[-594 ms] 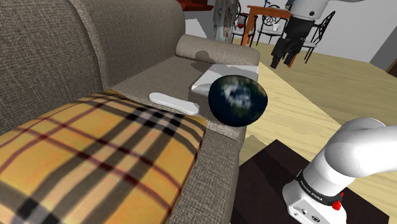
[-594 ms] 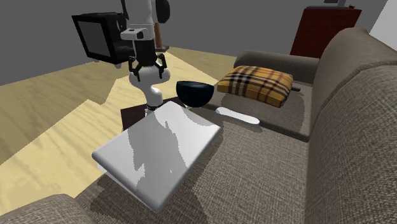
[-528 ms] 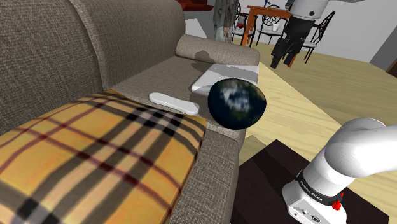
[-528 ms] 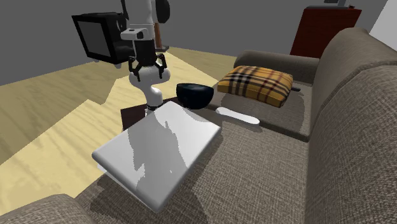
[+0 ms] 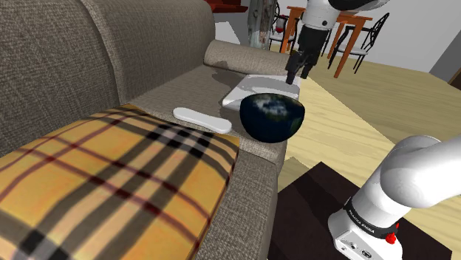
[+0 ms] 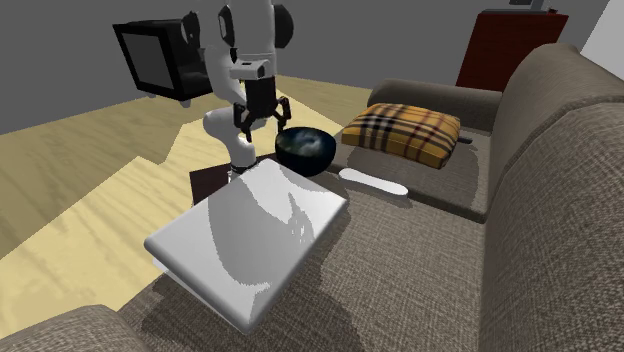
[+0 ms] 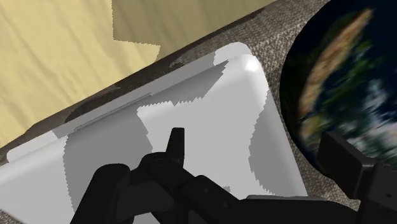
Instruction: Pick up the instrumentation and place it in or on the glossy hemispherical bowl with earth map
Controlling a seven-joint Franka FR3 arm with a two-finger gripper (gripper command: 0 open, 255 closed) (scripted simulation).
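A flat white slab with rounded corners [image 5: 255, 87] [image 6: 250, 240] [image 7: 191, 108] lies on the grey sofa seat. Beside it sits the glossy dark bowl with an earth map [image 5: 272, 117] [image 6: 306, 148] [image 7: 337, 83], at the seat's front edge. My black gripper [image 5: 296, 72] [image 6: 260, 122] [image 7: 261, 153] hangs open just above the slab's corner nearest the bowl, holding nothing. A small white oblong device [image 5: 201, 119] [image 6: 372, 182] lies on the seat between the bowl and a plaid cushion.
The yellow plaid cushion [image 5: 111, 185] [image 6: 403, 130] covers one end of the seat. The sofa back [image 5: 111, 52] and a rounded armrest [image 5: 247, 55] border the seat. My dark stand [image 5: 310, 214] sits on the wooden floor [image 5: 369, 111]. Chairs and a table [image 5: 347, 29] stand beyond.
The arm has swung from over the floor to over the sofa, bringing the gripper above the white slab next to the bowl. The bowl has shifted slightly.
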